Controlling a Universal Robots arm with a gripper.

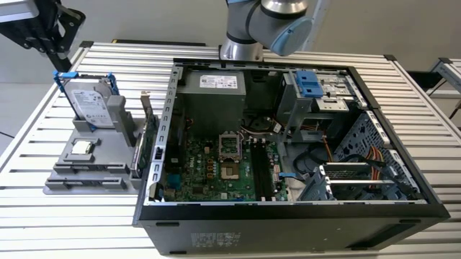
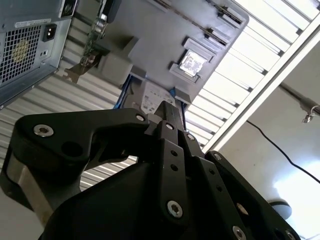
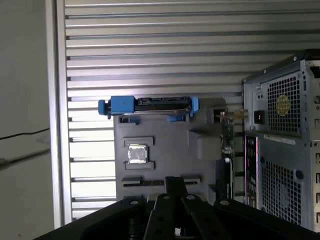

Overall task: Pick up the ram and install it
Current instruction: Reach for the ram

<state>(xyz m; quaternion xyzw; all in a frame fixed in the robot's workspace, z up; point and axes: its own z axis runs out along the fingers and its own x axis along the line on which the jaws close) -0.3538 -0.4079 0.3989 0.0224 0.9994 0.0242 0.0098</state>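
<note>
Now gripper point(image 3: 172, 181) hangs above grey holder point(image 3: 170, 142) beside case point(image 3: 280, 150), seemingly closed, empty. Holder props hard drive point(image 3: 150, 104) upright for grabbing

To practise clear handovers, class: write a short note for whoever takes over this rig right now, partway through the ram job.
Gripper: hovers above the grey holder, beside the open case on the exterior view's left; grip state unclear.
Ram: probably the thin dark strip in the holder's slot, just ahead of the gripper in the first wrist view.
Done: no part of the install shows; the motherboard memory slots look empty.
Left: both the pick-up and the install.
</note>
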